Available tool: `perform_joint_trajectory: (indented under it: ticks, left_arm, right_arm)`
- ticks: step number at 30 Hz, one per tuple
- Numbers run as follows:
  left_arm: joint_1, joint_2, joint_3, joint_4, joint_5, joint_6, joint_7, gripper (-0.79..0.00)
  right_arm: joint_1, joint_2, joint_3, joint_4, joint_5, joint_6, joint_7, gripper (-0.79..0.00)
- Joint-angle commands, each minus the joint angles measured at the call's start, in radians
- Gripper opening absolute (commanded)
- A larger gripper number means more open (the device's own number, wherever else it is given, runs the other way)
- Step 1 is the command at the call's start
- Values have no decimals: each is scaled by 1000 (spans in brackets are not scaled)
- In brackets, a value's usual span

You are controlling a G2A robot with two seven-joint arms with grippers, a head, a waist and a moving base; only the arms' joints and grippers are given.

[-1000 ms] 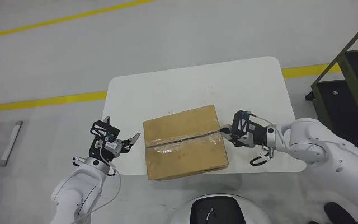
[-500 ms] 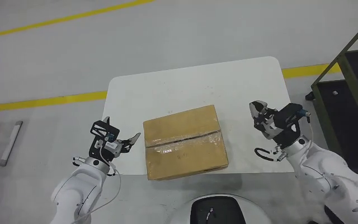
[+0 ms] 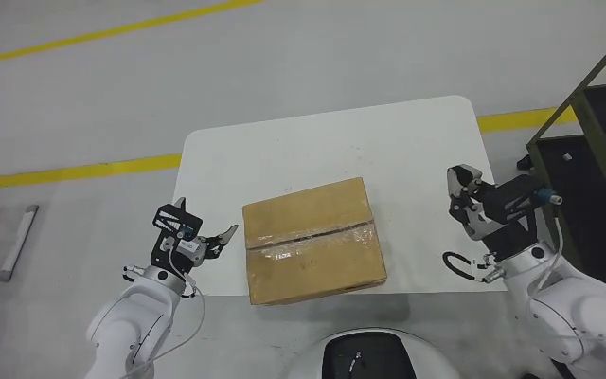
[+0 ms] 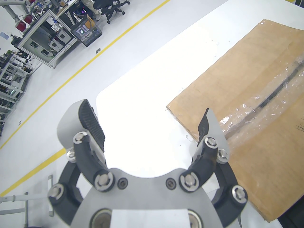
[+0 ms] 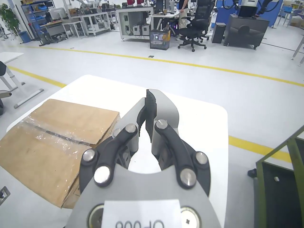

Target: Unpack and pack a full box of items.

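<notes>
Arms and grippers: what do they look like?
The left arm and right arm are glossy white. The left gripper and right gripper are silver metal plates with black linkages, bolts and ribbed black pads, each bearing a white label. A black cable loops by the right wrist.

No words can be read clearly. The box [image 3: 312,242] has a small dark scribble [image 3: 281,253] on top, too tiny to read. A white label [image 5: 142,213] on the right gripper [image 5: 149,105] shows letters upside down and cut off.
</notes>
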Motion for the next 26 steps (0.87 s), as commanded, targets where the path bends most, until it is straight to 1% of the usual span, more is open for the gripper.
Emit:
perform_joint_trajectory:
  ticks: [1,3,6,9,10,11,12,13,15,18,19,22,24,25,26]
  left_arm:
    - [1,-3,-19,-1,-44,30,20,0]
    - [9,-7,-34,-7,-109,53,32,0]
    - [22,-9,-65,-31,-152,77,45,0]
    - [47,-13,-88,-63,-229,87,51,0]
    - [52,-13,-93,-73,-238,76,48,0]
    - [52,-13,-93,-73,-238,76,48,0]
    - [52,-13,-93,-73,-238,76,48,0]
    - [52,-13,-94,-74,-240,76,48,0]
    - [52,-13,-93,-74,-239,76,47,-1]
    - [52,-13,-93,-73,-238,76,48,0]
    - [52,-13,-93,-73,-238,76,48,0]
    - [52,-13,-93,-73,-238,76,48,0]
    - [52,-13,-93,-73,-238,76,48,0]
    - [52,-13,-93,-73,-238,76,48,-1]
    - [52,-13,-93,-73,-238,76,48,0]
  right_arm:
    - [0,0,0,0,-1,-2,0,-785]
    - [0,0,0,0,-1,-2,0,-785]
    - [0,0,0,0,-1,-2,0,-785]
    - [0,0,0,0,-1,-2,0,-785]
    - [0,0,0,0,-1,-2,0,-785]
    - [0,0,0,0,-1,-2,0,-453]
    - [0,0,0,0,-1,-2,0,-252]
    - [0,0,0,0,-1,-2,0,-782]
    - [0,0,0,0,-1,-2,0,-767]
    - [0,0,0,0,-1,-1,0,-573]
    - [0,0,0,0,-1,-1,0,-491]
    - [0,0,0,0,-1,-1,0,-322]
    - [0,0,0,0,-1,-1,0,-274]
    - [0,0,0,0,-1,-1,0,-258]
    - [0,0,0,0,-1,-1,0,-258]
